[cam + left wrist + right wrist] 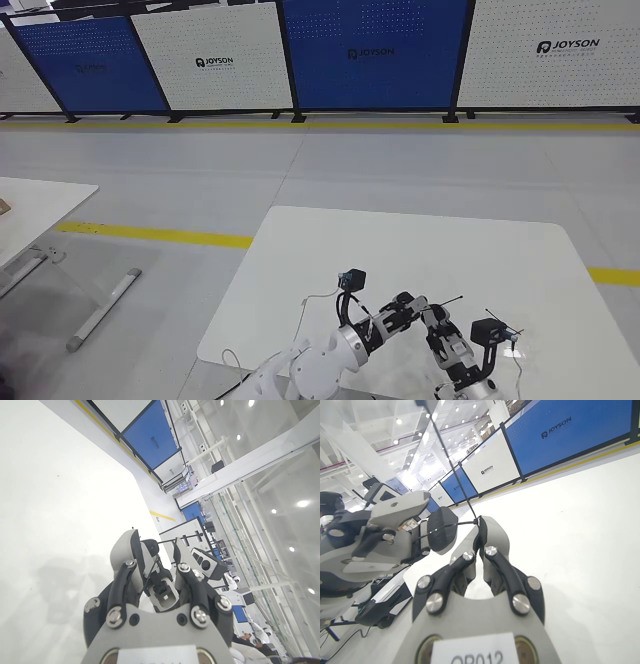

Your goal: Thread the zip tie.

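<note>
White worktop (400,260) underneath, and at its near edge the right pincer (482,526) is clamped shut on the zip tie (475,522), presumably steadying it for threading. The left pincer (155,540) gapes open just beside, tie crossing one pad (442,532), free end spearing upward.

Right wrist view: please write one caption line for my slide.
Right gripper shut on the black zip tie, whose strap reaches the open left gripper.

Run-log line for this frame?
stage: threading zip tie | right gripper: jaws shut on zip tie, above table | left gripper: jaws open, tie across one pad | threaded: cannot tell
</note>
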`<action>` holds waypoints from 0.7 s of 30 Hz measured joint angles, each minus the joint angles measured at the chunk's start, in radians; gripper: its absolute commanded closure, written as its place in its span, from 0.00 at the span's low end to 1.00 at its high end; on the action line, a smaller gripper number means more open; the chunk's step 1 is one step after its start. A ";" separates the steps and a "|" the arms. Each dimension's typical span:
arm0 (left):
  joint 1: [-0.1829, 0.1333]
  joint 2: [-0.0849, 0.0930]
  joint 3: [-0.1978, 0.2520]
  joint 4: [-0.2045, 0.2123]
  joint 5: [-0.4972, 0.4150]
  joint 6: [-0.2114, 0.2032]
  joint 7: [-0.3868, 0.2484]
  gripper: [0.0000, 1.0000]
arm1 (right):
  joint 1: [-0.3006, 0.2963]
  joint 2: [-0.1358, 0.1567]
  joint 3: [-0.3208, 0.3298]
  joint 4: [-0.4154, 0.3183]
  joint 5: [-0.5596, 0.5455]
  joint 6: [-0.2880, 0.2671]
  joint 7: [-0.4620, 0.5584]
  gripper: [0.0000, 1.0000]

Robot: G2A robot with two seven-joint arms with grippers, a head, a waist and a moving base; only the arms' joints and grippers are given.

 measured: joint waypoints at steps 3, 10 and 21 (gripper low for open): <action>-0.003 0.000 0.004 0.001 0.010 0.001 -0.007 1.00 | 0.000 -0.002 0.001 0.000 -0.001 -0.002 0.000 1.00; -0.006 -0.001 0.007 0.005 0.016 0.002 -0.013 1.00 | -0.001 -0.005 0.004 0.005 0.003 -0.003 0.002 1.00; -0.001 0.000 0.008 0.004 0.021 -0.003 -0.026 0.75 | -0.002 -0.011 0.009 0.009 0.010 -0.006 -0.002 1.00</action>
